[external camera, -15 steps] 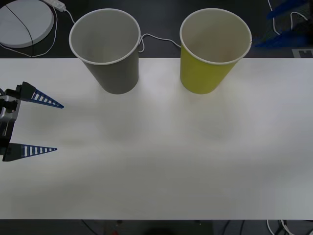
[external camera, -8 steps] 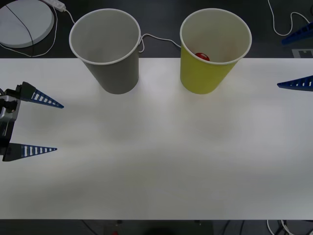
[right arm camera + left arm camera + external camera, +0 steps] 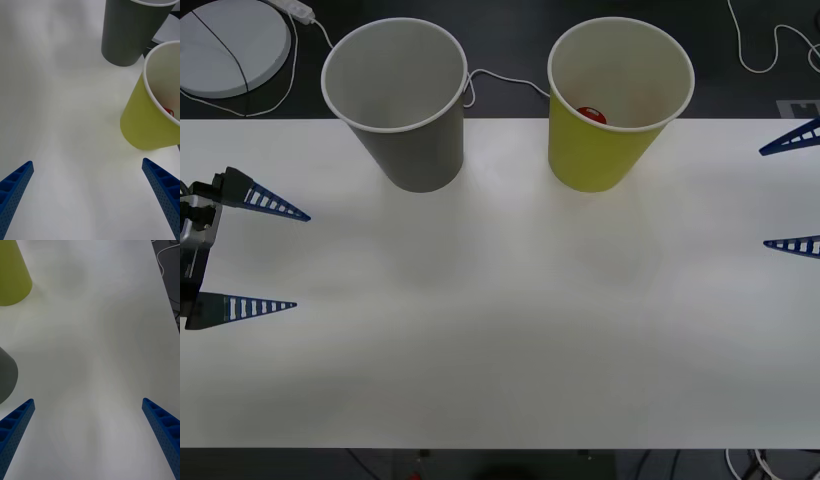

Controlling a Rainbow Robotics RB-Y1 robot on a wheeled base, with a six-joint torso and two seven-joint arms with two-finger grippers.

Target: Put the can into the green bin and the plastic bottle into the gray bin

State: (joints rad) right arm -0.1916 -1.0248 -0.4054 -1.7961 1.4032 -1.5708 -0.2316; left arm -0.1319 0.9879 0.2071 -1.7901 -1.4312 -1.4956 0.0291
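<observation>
The green bin (image 3: 610, 110) stands upright at the table's back right, and the can (image 3: 592, 116) shows as a red patch low inside it; the can (image 3: 168, 111) also shows inside the green bin in the right wrist view. Left of it stands the gray bin (image 3: 402, 110), also seen as the gray bin (image 3: 131, 33) and the gray bin (image 3: 5, 378) from the wrists. My right gripper (image 3: 791, 192) is open at the table's right edge, holding nothing. At the left edge my left gripper (image 3: 275, 258) rests open. The plastic bottle is out of view.
A white table (image 3: 500, 330) spreads bare in front of the bins. Behind it on the dark floor lie a round white disc (image 3: 225, 45) and white cables (image 3: 505, 80).
The right gripper has drawn back from the right of the green bin toward the table's right edge and come nearer. The can now shows inside the green bin. The left arm has not moved.
</observation>
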